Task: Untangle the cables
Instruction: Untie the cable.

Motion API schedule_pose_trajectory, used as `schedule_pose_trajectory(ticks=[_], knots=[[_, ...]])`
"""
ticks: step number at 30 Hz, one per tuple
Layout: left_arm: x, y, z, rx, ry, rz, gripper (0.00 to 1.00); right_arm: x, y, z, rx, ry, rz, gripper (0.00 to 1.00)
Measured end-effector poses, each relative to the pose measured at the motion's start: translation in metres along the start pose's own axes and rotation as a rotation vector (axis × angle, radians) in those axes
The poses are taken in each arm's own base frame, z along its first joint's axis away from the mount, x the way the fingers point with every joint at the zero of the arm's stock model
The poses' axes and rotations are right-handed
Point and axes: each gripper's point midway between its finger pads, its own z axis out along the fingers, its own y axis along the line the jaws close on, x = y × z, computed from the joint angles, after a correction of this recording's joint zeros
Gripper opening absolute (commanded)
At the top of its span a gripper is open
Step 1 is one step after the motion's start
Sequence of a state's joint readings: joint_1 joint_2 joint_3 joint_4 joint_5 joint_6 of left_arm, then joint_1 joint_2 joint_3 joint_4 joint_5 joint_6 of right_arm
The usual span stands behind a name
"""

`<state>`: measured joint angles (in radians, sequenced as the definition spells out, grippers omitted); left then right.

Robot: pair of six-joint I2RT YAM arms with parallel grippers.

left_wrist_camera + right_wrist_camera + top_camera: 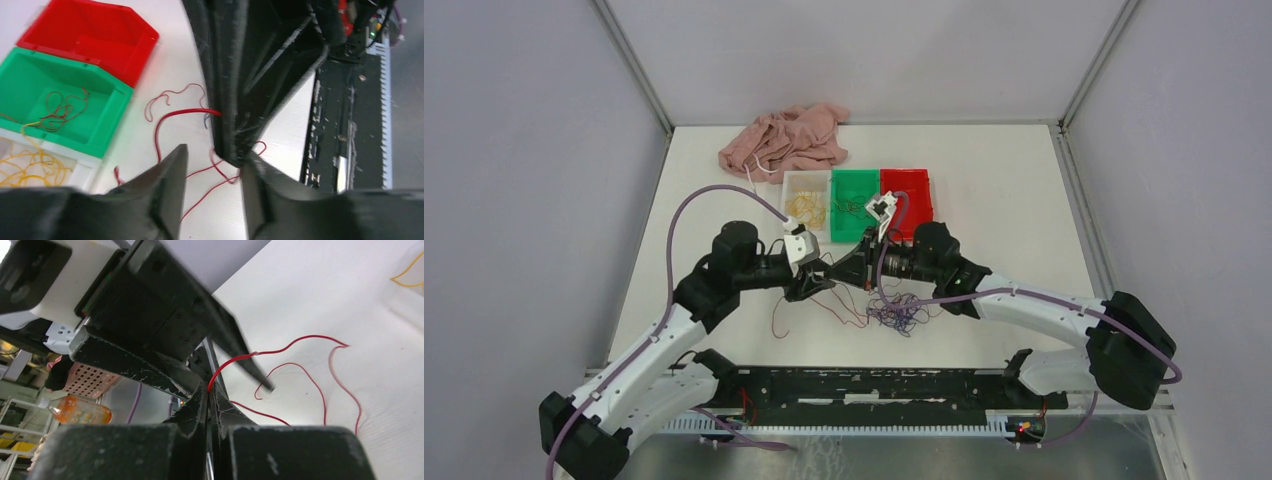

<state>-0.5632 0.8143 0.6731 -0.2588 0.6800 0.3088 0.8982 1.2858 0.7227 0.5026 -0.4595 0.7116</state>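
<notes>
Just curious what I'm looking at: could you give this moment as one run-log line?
left hand: open | right hand: shut on red wire | purple tangle: lying on table

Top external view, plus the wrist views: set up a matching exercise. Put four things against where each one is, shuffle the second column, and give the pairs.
Things:
1. yellow cables
2. purple cables
3. pink garment
4. red cable

Places:
A. far left corner of the table
B. pinched in the shut right tool
C. inside the clear bin
D. in a tangle on the table's near half

Pairs: 1-C, 2-D, 3-A, 4-B
</notes>
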Motion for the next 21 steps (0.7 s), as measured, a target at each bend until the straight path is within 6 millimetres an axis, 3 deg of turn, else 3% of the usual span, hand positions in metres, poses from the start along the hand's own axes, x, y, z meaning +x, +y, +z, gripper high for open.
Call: schedule_pose_trajectory(ticks=[2, 3, 6, 9, 15, 21], knots=[[0.001, -0.001, 0.002, 0.015, 0.002, -0.013, 0.1, -0.001, 0.0, 0.002, -0.002, -0.006, 0.006, 0.15], [0.002, -0.002, 0.003, 0.018, 0.005, -0.019, 0.04, -0.002, -0.002, 0.001, 0.003, -0.011, 0.01, 0.22], [0.004, -0.001, 0.004, 0.013, 0.01, -0.021, 0.03, -0.007, -0.005, 0.0, 0.013, -0.027, 0.024, 0.43], [0.003, 0.0, 0.004, 0.007, 0.008, -0.019, 0.03, -0.005, -0.006, -0.004, 0.017, -0.031, 0.037, 0.54], [-0.001, -0.001, 0.001, 0.002, -0.004, -0.008, 0.03, 0.0, -0.031, -0.039, 0.107, -0.08, 0.103, 0.59], [-0.021, -0.001, -0.006, -0.006, -0.044, 0.026, 0.03, 0.03, -0.075, -0.064, 0.339, -0.025, 0.175, 0.61]])
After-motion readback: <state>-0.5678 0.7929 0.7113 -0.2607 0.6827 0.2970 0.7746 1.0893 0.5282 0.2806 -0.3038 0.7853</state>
